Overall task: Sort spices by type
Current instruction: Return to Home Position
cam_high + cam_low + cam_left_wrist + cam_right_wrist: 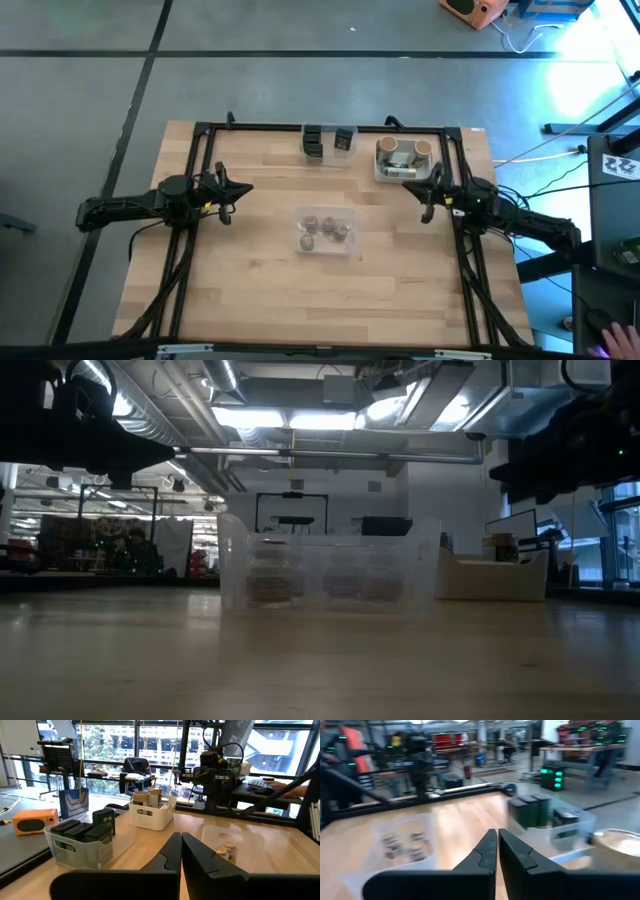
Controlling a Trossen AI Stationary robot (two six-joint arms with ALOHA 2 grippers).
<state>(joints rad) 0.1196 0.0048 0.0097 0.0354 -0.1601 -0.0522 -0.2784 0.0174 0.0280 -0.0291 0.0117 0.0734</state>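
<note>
Left gripper: fingers together, empty, over table left side. Right gripper: fingers together, empty, near white tray.

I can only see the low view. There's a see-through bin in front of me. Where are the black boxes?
Observer: The black boxes stand in a second clear bin at the table's far edge, beyond yours.
Operator: What's inside my bin? It looks fuzzy.
Observer: From above, your middle bin holds several small brown-topped jars, all upright.
Operator: Are the robot's hands holding anything?
Observer: No. The left hand and the right hand are both shut and empty, one at each side of the table.
</note>
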